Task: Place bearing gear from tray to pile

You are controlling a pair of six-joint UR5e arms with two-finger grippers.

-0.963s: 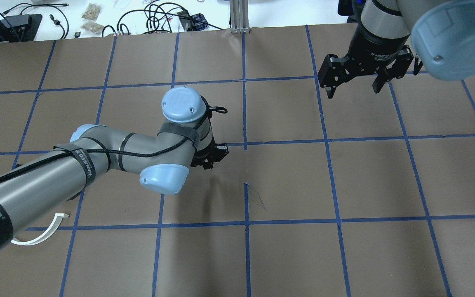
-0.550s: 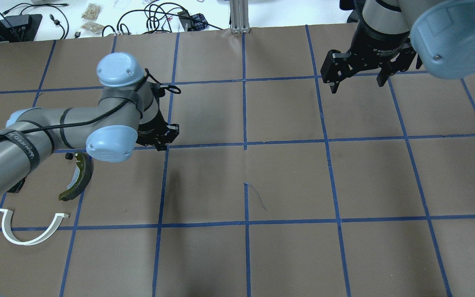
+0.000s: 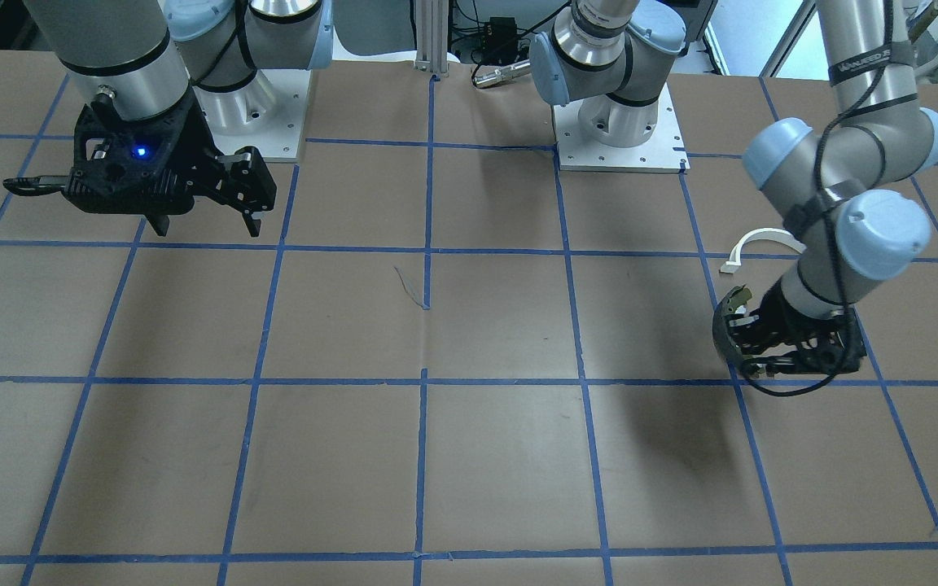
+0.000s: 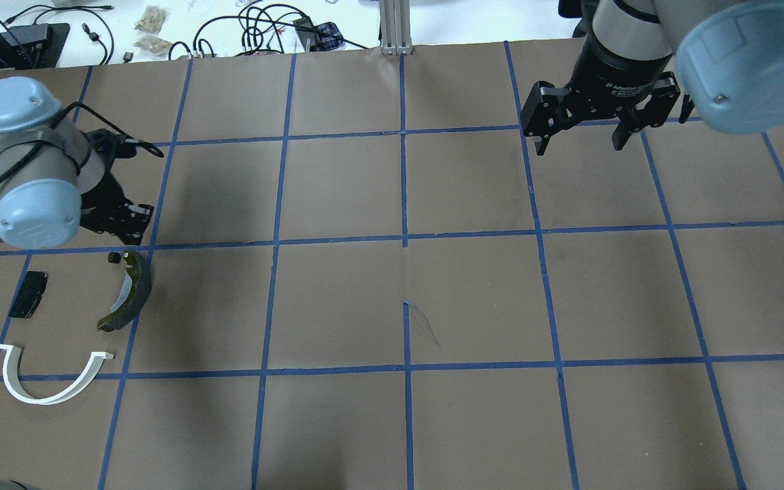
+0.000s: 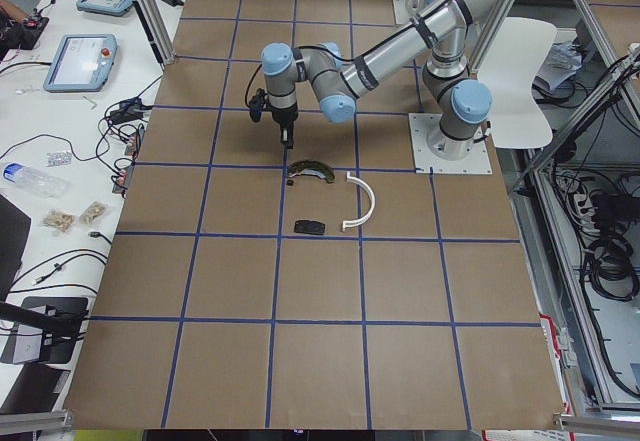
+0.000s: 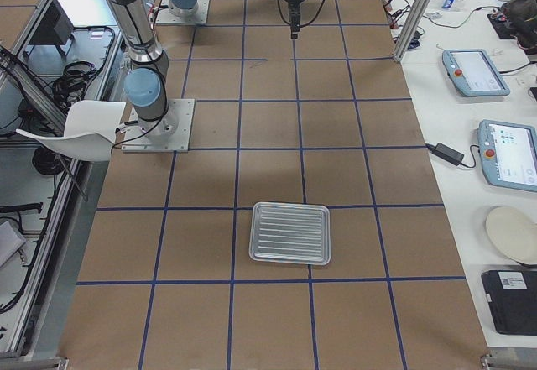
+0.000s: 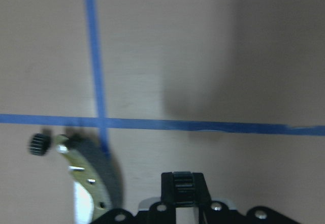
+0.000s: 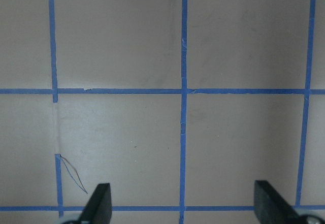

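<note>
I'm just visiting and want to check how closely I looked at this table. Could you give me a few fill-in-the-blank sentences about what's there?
1. The left gripper is ____ on a bearing gear.
2. The right gripper hangs over the table with its jaws ____.
3. A second gear lies beside the end of the brake shoe, near a thin arc coloured ____.

Missing words: shut; open; white.
</note>
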